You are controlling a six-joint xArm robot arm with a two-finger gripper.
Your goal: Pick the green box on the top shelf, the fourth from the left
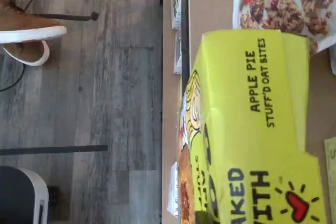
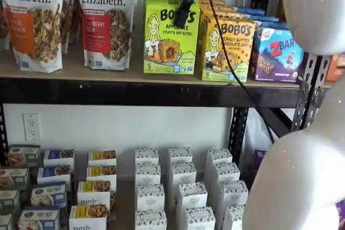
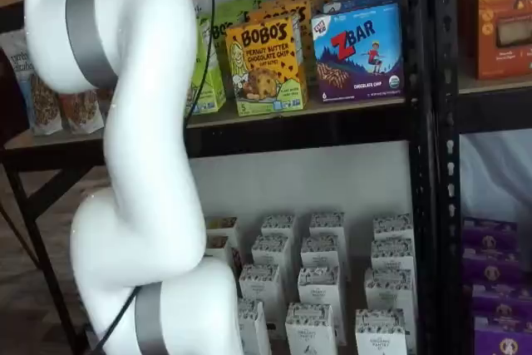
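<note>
1. At the top shelf point(image 2: 135, 76), the gripper point(image 2: 184, 12) hangs before the green box point(image 2: 170, 33); only one black finger shows side-on, so I cannot tell how the jaws stand.
2. Green box stands upright at the shelf's front edge, touching the yellow-orange Bobo's box point(image 2: 226, 49); front placement likely suits a top-down pinch.
3. Arm point(image 3: 133, 147) rises in a tall S-bend, wrist above the carton.

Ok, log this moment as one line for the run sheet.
phase: approach | gripper: in front of green box, side-on, open or shut unclear | green box: upright on top shelf, beside orange box | not lifted
</note>
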